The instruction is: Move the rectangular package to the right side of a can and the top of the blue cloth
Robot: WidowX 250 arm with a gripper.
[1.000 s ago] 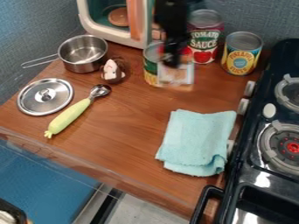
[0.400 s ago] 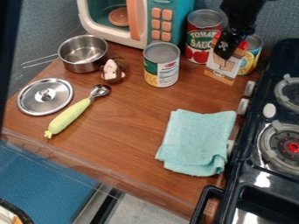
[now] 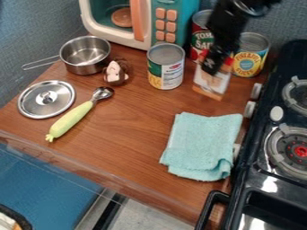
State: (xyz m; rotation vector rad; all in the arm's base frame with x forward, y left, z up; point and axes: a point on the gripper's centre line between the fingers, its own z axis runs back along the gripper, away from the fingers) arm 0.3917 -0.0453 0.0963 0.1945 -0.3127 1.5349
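One arm (image 3: 231, 22) aslant from the top edge, hand (image 3: 211, 67) tight around the package (image 3: 212, 84)

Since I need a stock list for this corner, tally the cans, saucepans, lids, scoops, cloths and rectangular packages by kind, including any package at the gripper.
Cans: 3
Saucepan: 1
Lid: 1
Scoop: 1
Cloth: 1
Rectangular package: 1
Total: 8

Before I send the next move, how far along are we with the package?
Pick-up looks done: the gripper holds the rectangular package. It is right of the green-and-yellow can and beyond the blue cloth, so roughly lined up. Probably left: settle it on the counter and release; I can't tell whether it touches down.
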